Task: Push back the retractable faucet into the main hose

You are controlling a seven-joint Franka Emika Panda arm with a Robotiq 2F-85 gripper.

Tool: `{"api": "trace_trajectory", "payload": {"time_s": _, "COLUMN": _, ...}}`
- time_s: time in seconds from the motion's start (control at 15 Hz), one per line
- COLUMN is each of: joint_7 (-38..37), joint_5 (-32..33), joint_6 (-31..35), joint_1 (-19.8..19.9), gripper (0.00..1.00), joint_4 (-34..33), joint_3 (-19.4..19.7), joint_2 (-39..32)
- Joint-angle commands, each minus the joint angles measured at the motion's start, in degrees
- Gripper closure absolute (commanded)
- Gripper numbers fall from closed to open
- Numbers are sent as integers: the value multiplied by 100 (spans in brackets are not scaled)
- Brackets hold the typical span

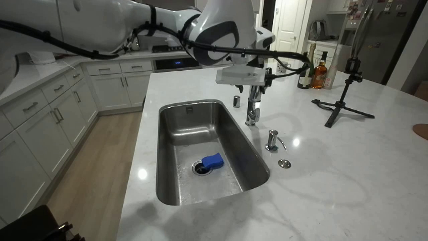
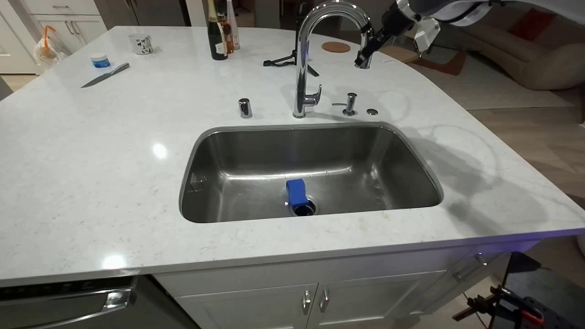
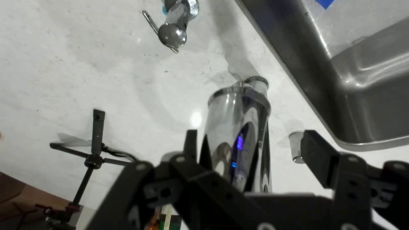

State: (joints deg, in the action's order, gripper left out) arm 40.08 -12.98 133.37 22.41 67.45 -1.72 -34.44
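The arm (image 1: 100,25) reaches in from 10 o'clock in an exterior view, its gripper (image 3: 251,140) pointing down at 6; in an exterior view the fingers (image 2: 364,55) slant toward half past seven. The gripper stands wide, with the retractable faucet (image 3: 230,124) between the fingers, nearer the one at 9 o'clock than the one at 3; whether either touches it, I cannot tell. In an exterior view the main hose (image 2: 301,68) shows its curve, the retractable faucet at the 4 o'clock end and partly behind the gripper; in an exterior view the wrist (image 1: 222,36) covers that curve. A knife (image 2: 105,76) at 10 o'clock appears in a single view, as does an oven (image 1: 177,63) at 11. Only the wrist view looks between the fingers, with the soap dispenser (image 3: 175,30) at 11 o'clock from the retractable faucet, the sink (image 3: 332,80) at 2 and the tripod (image 3: 93,158) at 9. Both exterior views place the blue object (image 1: 213,161) in the sink, at the edge of the drain (image 1: 200,170).
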Motion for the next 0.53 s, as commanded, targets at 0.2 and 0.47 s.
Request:
{"api": "trace_trajectory", "payload": {"time_s": 0.2, "joint_7": -1124, "joint_5": 860, "joint_6": -1054, "joint_1": -473, "gripper": 0, "joint_4": -705, "joint_3": 432, "joint_2": 7}}
{"api": "trace_trajectory", "payload": {"time_s": 0.47, "joint_7": -1785, "joint_5": 1439, "joint_6": -1783, "joint_1": -732, "gripper": 0, "joint_4": -1133, "joint_3": 672, "joint_2": -73}}
